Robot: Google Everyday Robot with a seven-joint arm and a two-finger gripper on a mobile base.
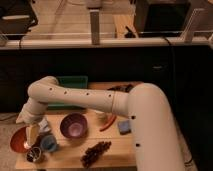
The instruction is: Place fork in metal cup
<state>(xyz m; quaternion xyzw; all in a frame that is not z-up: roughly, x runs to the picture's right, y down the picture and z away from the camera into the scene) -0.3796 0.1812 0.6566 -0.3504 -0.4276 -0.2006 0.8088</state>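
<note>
Gripper [32,136] above red bowl, beside metal cup, fork unclear

the arm [90,97] has a smooth, matt, off-white plastic shell, its hand [33,134] low at the left over the red bowl near the metal cup [35,154], which shines dull silver. the counter [117,147] looks like pale wood, satin. the purple bowl [74,125] and red bowl [20,140] are glossy; the light blue cup [49,143] is matt plastic.
</note>
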